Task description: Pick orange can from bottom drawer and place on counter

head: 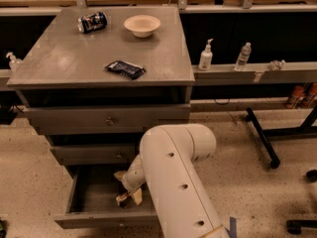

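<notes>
Below the bench (64, 58), the bottom drawer (89, 202) stood pulled open, with the white arm's (173, 182) hand (129, 197) down inside it. That hand was open; the orange can could not be made out there. On the bench lay a dark blue packet (125, 69) near its front edge, then a pale bowl (142, 25) and a dark blue can (92, 22) at its back.

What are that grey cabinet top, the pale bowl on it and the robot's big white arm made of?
The counter looks like grey painted wood, faintly glossy, with scuffs. The bowl seems ceramic or plastic, smooth and cream. The arm looks like moulded white plastic with small round holes. Its gripper is down in the open bottom drawer.
</notes>
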`<state>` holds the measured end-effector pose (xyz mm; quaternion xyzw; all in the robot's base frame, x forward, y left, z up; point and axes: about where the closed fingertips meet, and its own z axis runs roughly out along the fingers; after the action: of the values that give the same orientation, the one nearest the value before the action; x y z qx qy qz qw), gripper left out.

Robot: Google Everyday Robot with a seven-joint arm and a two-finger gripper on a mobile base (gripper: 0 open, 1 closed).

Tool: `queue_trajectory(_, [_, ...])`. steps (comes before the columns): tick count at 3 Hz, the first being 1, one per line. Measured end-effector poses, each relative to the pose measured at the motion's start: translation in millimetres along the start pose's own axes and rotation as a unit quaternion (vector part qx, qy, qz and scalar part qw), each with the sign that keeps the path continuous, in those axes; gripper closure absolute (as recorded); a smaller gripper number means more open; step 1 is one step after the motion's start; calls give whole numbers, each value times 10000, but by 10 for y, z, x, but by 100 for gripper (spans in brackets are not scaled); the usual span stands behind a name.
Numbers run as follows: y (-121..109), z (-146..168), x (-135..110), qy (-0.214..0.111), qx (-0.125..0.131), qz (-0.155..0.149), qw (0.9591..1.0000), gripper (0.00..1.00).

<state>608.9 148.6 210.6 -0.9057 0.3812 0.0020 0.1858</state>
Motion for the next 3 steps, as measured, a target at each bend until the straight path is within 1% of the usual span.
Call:
queue_trajectory(1, [66, 371, 79, -16, -136, -19, 9999, 0])
queue_trajectory(2, [163, 736, 246, 19, -376, 98, 9992, 14])
queue_trajectory(3, [199, 892, 342, 67, -507, 165, 9986, 36])
